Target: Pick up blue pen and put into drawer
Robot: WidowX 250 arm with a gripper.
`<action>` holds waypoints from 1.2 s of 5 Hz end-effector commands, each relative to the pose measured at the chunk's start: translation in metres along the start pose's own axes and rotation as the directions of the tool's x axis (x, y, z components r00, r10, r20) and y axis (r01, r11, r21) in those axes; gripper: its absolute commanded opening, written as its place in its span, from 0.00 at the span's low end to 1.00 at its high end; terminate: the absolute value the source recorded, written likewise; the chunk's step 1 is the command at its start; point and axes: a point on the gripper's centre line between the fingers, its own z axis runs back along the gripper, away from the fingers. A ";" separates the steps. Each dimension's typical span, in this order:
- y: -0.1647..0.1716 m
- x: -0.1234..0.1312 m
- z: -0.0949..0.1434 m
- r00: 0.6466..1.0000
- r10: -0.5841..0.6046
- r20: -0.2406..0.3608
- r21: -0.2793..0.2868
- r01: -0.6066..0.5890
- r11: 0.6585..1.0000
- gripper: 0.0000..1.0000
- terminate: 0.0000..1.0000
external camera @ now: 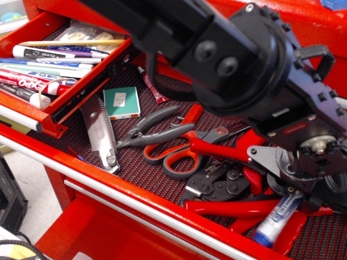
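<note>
Lying just below the gripper (303,208), the blue pen (276,221) rests among red-handled crimpers (238,206) on the wide drawer's mesh matting (162,173). Its long axis runs diagonally, blue end toward the near edge, upper end hidden beneath the gripper, which seems lowered there to take the barrel. Whether the jaws stand apart or have closed on the pen, I cannot tell. Far off to the gripper's left, the drawer (32,116) stands pulled out, markers (38,84) inside, ready to receive it.
</note>
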 end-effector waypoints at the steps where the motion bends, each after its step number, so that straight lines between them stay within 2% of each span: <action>1: 0.000 0.007 0.019 1.000 -0.015 -0.025 -0.021 0.014 1.000 0.00 0.00; 2: 0.021 0.013 0.049 0.988 -0.101 -0.114 0.014 0.103 0.995 0.00 0.00; 3: 0.061 0.019 0.099 0.952 -0.193 -0.237 0.088 0.219 0.972 0.00 0.00; 4: 0.104 0.022 0.125 0.910 -0.291 -0.294 0.114 0.335 0.935 0.00 0.00; 5: 0.151 0.028 0.140 0.874 -0.385 -0.296 0.161 0.442 0.882 0.00 0.00; 6: 0.200 0.031 0.143 0.857 -0.444 -0.262 0.194 0.498 0.845 0.00 0.00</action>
